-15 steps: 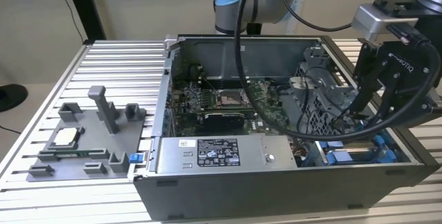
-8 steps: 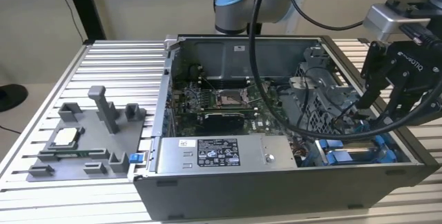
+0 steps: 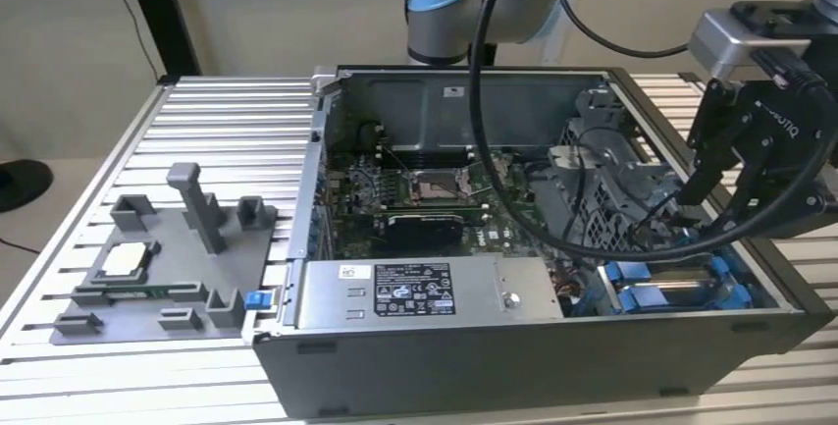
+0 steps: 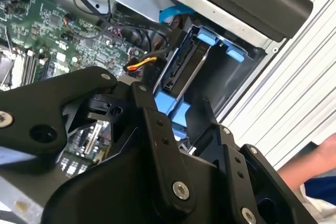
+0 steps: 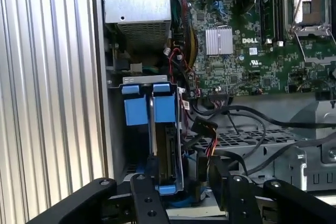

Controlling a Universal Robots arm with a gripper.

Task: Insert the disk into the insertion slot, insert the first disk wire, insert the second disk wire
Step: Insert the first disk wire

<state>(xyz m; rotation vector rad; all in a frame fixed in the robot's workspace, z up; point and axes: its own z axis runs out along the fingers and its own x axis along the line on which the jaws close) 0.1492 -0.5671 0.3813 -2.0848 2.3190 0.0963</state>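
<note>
While the ribbed aluminium table (image 3: 196,116) carries the open computer case (image 3: 524,356) before a plain beige wall (image 3: 262,13), the gripper (image 3: 684,204) hangs over the insertion slot (image 3: 681,292), jaws seemingly spread and empty. In the first wrist view the disk (image 5: 169,150) stands on edge inside that slot.

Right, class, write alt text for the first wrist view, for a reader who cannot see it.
The arm's black gripper hangs inside an open computer case, close over the blue-framed disk, which stands on edge in the insertion slot. A green motherboard and black cables lie beside it.
</note>
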